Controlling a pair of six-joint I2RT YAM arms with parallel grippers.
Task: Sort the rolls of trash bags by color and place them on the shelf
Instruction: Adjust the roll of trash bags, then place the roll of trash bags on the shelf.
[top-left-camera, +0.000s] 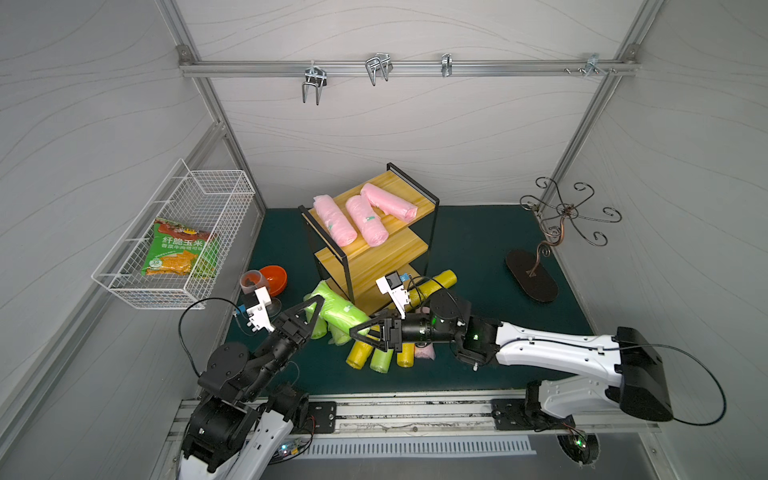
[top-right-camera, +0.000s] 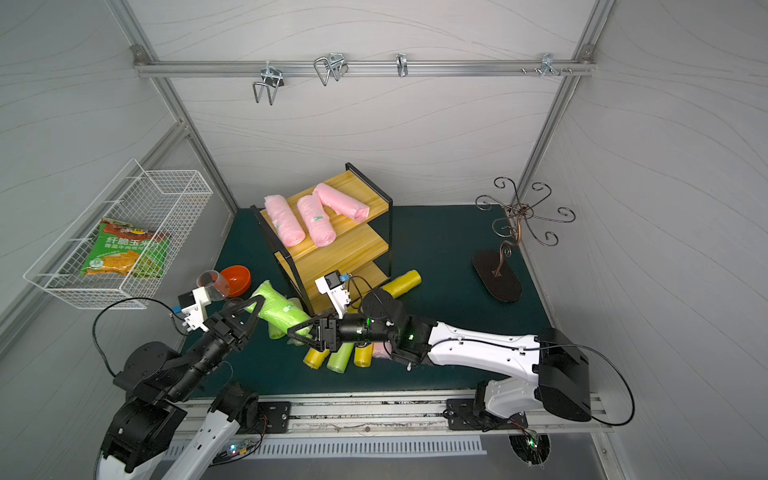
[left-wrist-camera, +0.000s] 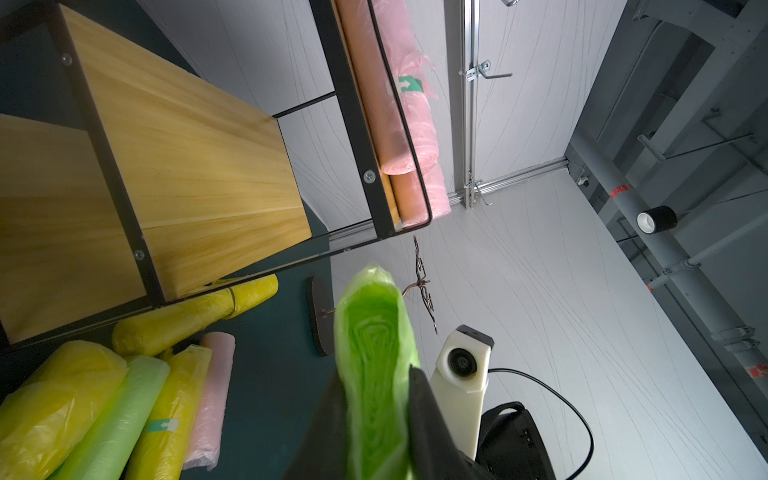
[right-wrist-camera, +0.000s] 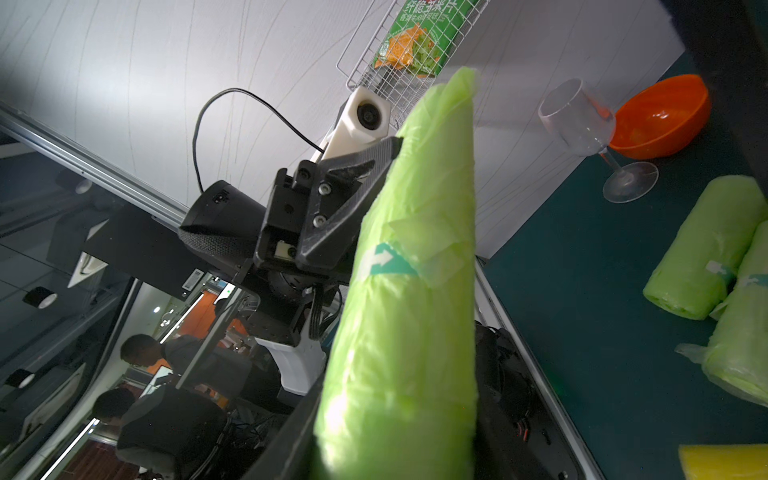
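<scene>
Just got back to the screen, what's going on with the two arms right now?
Both arms meet on one lime green roll, held off the mat in front of the shelf. The left gripper is shut on one end. The right gripper has its jaws around the other end, though I cannot tell whether they clamp it. Three pink rolls lie on the top tier. The yellow, green and pink rolls not yet sorted lie on the mat.
</scene>
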